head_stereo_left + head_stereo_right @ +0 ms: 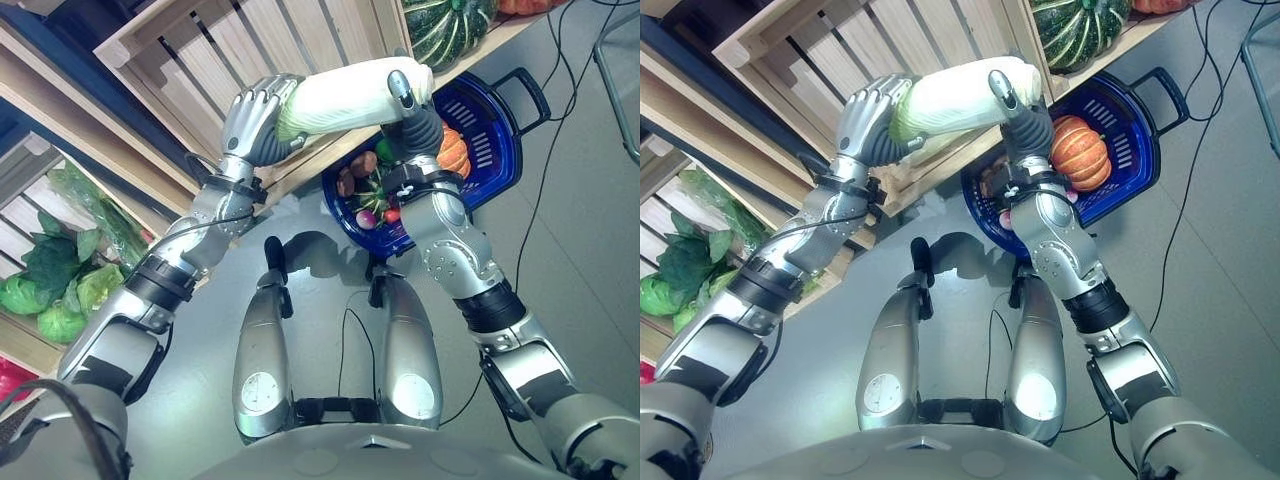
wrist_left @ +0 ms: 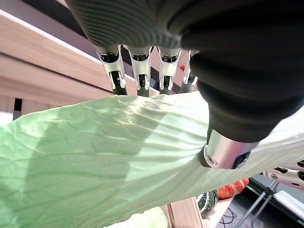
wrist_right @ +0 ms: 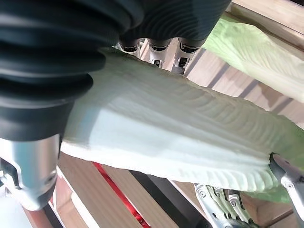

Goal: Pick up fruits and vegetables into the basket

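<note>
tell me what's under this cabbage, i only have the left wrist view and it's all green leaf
Observer: The blue basket sits on the floor below and beside the cabbage.
Operator: is my right hand on it too
Observer: Yes, the right hand is open around the white stem end and the left hand grips the leafy end.
Operator: basket empty?
Observer: No, an orange pumpkin already lies in it.
</note>
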